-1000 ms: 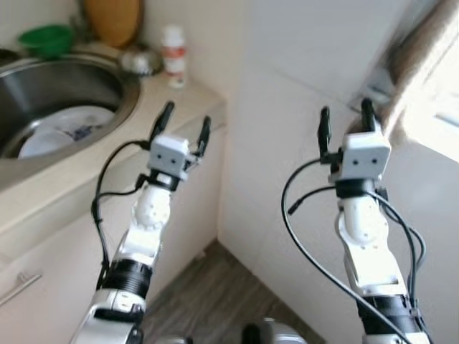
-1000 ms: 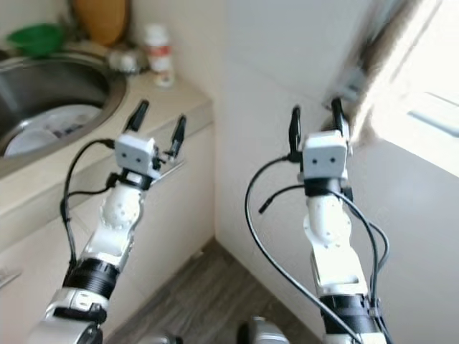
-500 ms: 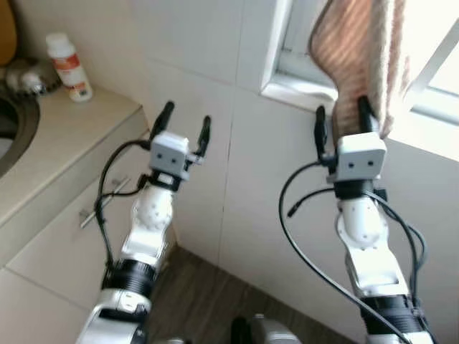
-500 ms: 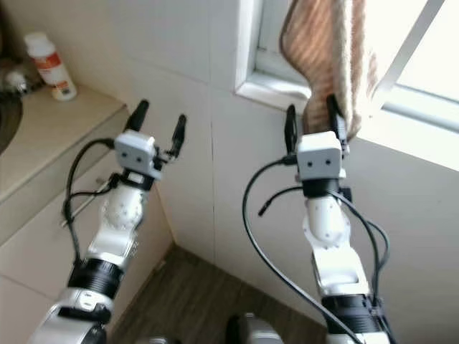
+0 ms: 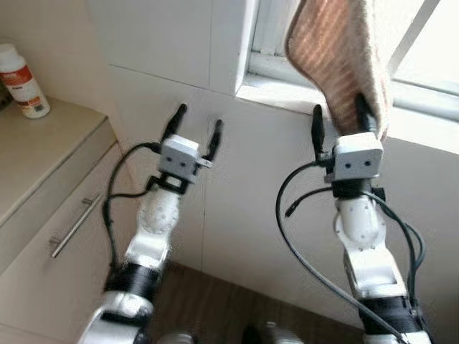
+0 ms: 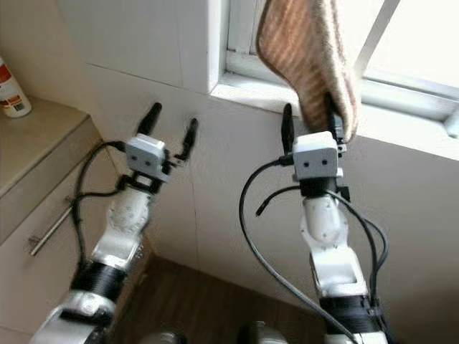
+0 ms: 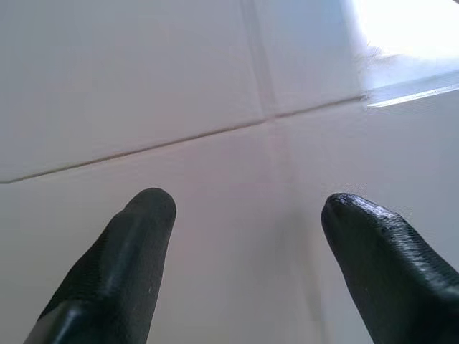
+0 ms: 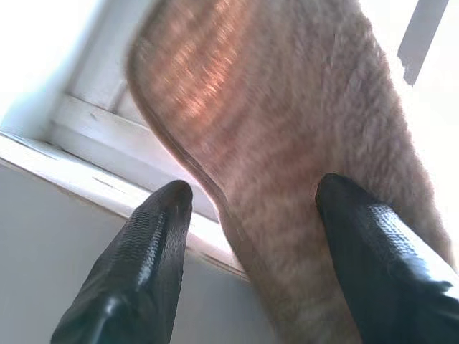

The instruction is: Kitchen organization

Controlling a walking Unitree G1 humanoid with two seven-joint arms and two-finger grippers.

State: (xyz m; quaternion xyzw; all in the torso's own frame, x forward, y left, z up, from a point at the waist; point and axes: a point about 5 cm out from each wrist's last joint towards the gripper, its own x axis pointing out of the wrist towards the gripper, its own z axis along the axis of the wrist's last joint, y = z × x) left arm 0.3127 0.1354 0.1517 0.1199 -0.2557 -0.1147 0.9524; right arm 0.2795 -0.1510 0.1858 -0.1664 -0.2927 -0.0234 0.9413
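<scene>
**A:** I've swung round: a second ago the steel sink and its plates sat in front of me, now it's the white tiled wall (image 5: 165, 64) and the window sill (image 5: 287, 89), so the camera has turned and nothing on the surface has moved

**B:** What's the target here?

**A:** My guess is the striped tan terry towel (image 5: 341, 57) hanging in the window. My right claw (image 5: 337, 118) is raised just under its lower edge, fingers spread, with the hem showing between them in the wrist view (image 8: 287, 179). No grip yet

**B:** And the left?

**A:** Left claw (image 5: 195, 127) is spread too, holding nothing, pointing close at bare tile

**B:** Room to move?

**A:** Tight ahead, wall and sill close in front. The beige surface (image 5: 43, 143) with the white bottle with the red label (image 5: 21, 79) ends at a corner on my left, drawer handle (image 5: 72, 226) below. Open wooden floor (image 5: 229, 308) lies below me
</scene>
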